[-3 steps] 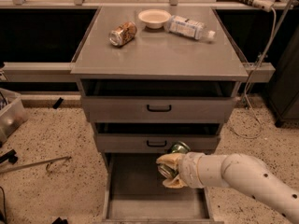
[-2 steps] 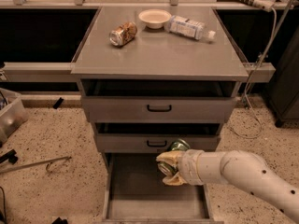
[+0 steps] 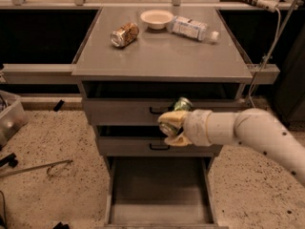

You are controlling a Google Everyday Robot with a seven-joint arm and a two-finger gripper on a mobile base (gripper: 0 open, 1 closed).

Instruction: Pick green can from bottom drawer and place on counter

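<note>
Up it comes: a second ago the gripper [image 3: 172,128] sat low over the bottom drawer [image 3: 159,190], and now it hangs in front of the two handled drawers, jaws clamped on the green can [image 3: 180,107]. The can is tilted between the fingers, clear of the cabinet face and below the counter [image 3: 162,56].

To finish this lift well, I'd say the arm should keep rising until the can clears the counter's front edge, then move inward and set it on the bare stretch near the front.

With the can out, nothing shows on the drawer's floor. On the counter, toward the back, lie a tan can [image 3: 125,34] and a plastic bottle [image 3: 193,28], with a bowl [image 3: 157,18] that looks empty.
</note>
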